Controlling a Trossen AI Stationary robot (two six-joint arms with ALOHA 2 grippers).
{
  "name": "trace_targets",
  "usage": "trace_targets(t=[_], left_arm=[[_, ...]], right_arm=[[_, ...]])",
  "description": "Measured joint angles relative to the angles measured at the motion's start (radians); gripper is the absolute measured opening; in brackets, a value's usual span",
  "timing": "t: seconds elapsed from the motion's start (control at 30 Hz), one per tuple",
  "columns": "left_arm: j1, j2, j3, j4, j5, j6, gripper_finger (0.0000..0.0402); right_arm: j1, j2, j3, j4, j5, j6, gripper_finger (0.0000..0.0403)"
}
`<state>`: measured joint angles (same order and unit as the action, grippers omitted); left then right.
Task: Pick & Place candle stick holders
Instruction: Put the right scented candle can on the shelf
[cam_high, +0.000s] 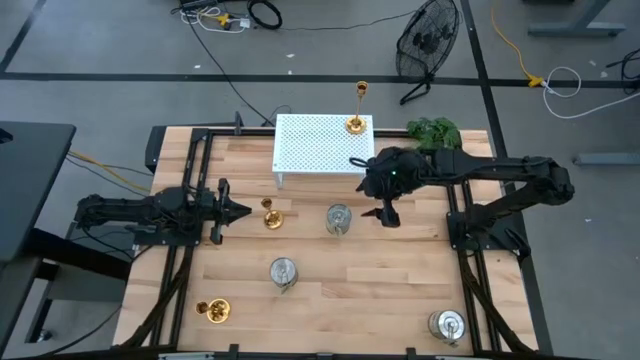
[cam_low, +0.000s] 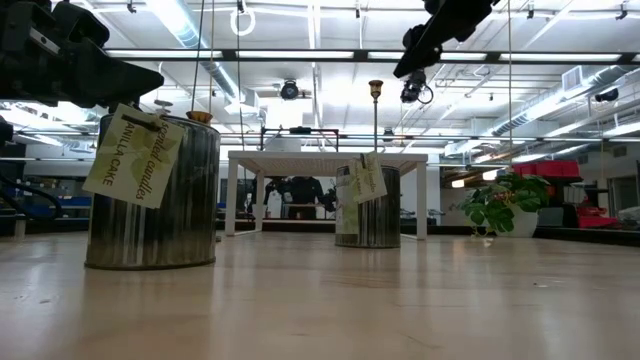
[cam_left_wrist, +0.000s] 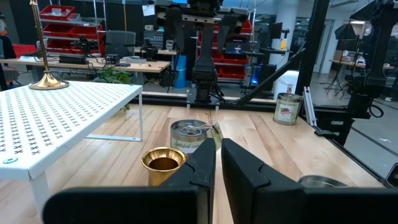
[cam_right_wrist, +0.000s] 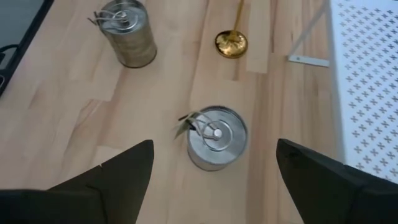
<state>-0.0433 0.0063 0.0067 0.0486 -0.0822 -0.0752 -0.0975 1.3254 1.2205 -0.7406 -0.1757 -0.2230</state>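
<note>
I hold the right tool (cam_right_wrist: 214, 163), fingers wide apart, to the right of the silver tin (cam_high: 339, 219) at mid-bench by the rack (cam_high: 315, 145). The left tool (cam_high: 232, 210), fingers together, waits near the left edge.

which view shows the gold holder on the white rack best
The high view: the gold holder stands whole near the white rack's far right edge. The left wrist view shows its base and stem, top cropped. The low view shows only its slim upper part above the rack. The right wrist view misses it.
</note>
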Motion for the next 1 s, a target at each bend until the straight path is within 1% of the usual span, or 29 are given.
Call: trace_targets(t=[0.47, 0.73, 0.87, 1.0], left_arm=[[0.0, 0.0, 0.0, 0.0, 0.0, 0.0, 0.0032], [0.0, 0.0, 0.0, 0.0, 0.0, 0.0, 0.0032], [0.0, 0.0, 0.0, 0.0, 0.0, 0.0, 0.0032], [0.0, 0.0, 0.0, 0.0, 0.0, 0.0, 0.0032]], right_arm=[[0.11, 0.0, 0.0, -0.017, 0.001, -0.007, 0.0341], [0.189, 0.0, 0.0, -0.142, -0.006, -0.11, 0.0341], [0.23, -0.001, 0.0, -0.219, -0.082, -0.181, 0.0341], [0.273, -0.003, 0.0, -0.272, -0.162, -0.182, 0.0341]])
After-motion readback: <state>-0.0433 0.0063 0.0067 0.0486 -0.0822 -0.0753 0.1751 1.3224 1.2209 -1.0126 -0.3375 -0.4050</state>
